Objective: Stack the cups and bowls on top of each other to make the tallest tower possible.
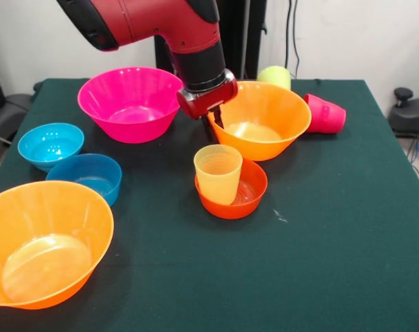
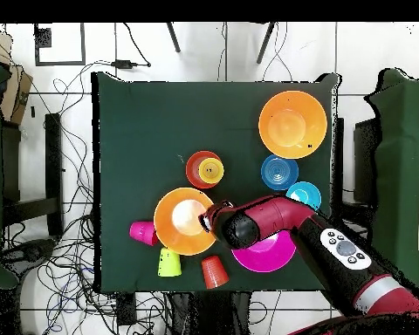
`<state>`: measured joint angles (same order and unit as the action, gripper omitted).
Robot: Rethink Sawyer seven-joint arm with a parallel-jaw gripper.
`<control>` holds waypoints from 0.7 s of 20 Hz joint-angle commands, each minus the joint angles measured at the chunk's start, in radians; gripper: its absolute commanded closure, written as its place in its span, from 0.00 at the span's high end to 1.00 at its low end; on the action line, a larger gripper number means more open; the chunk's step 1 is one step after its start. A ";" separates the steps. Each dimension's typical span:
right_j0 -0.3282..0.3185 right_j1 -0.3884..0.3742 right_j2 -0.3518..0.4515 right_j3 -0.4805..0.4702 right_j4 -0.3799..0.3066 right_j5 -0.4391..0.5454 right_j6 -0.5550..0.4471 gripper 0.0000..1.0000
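My gripper (image 1: 216,116) hangs at the near-left rim of a large orange bowl (image 1: 265,124); in the overhead view the gripper (image 2: 210,218) is at that bowl's (image 2: 180,222) right rim. The ribbed pale yellow cup (image 1: 218,173) stands upright in the small red-orange bowl (image 1: 247,190), as the overhead view also shows for cup (image 2: 211,170) and bowl (image 2: 195,169). The lime green cup (image 1: 274,75) stands behind the orange bowl. The red-pink cup (image 1: 325,114) lies on its side to that bowl's right. The orange cup (image 2: 215,271) shows only from overhead.
The magenta bowl (image 1: 130,104) sits left of the gripper, partly under the arm from overhead (image 2: 270,253). The light blue bowl (image 1: 50,144), darker blue bowl (image 1: 88,176) and second large orange bowl (image 1: 43,242) stand along the left side.
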<state>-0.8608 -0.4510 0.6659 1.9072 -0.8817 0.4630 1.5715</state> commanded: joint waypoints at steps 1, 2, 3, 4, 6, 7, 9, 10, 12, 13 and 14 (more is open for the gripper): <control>0.016 -0.061 -0.018 -0.066 0.048 0.067 -0.005 0.00; 0.011 -0.075 -0.011 -0.063 0.064 0.071 -0.006 0.00; 0.000 -0.092 0.002 -0.061 0.091 0.078 -0.006 0.00; -0.002 -0.104 0.003 -0.063 0.106 0.083 -0.006 0.00; -0.003 -0.124 0.009 -0.074 0.145 0.101 -0.003 0.00; -0.002 -0.137 0.006 -0.079 0.163 0.096 0.015 0.00; -0.007 -0.135 0.005 -0.093 0.197 0.097 0.028 0.00; -0.009 -0.134 0.003 -0.095 0.207 0.096 0.027 0.00; -0.005 -0.135 -0.001 -0.111 0.235 0.107 0.029 0.00; -0.003 -0.139 -0.003 -0.119 0.247 0.117 0.024 0.00; -0.001 -0.144 -0.005 -0.126 0.259 0.128 0.020 0.00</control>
<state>-0.8688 -0.5568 0.6671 1.8915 -0.6855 0.4788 1.5715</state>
